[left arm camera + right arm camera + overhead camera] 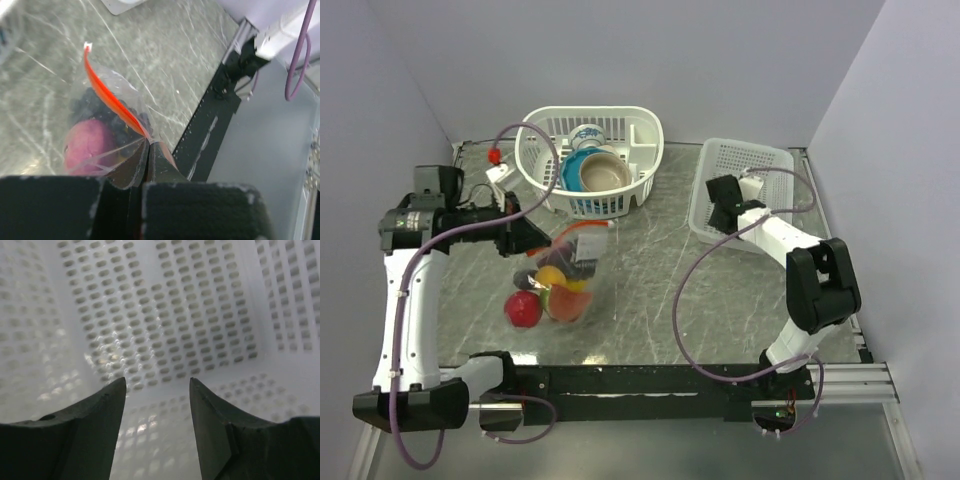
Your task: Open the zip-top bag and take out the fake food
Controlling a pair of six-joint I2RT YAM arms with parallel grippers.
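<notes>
The zip-top bag (572, 272) is clear, with its red-orange zip strip (112, 100) running away from my left gripper (149, 145). That gripper is shut on the bag's corner at the end of the strip and also shows in the top view (535, 240). The bag hangs down to the table with fake food in it: a yellow lemon (552, 275), an orange (566, 304), dark grapes (95, 107) and a purple onion (87, 147). A red apple (523, 309) lies at the bag's lower left; I cannot tell whether it is inside. My right gripper (157, 385) is open and empty, low over the white tray (752, 160).
A white basket (545, 150) with ceramic bowls (603, 172) stands at the back, just behind the bag. The black base rail (650, 380) runs along the near edge. The grey walls close in on both sides.
</notes>
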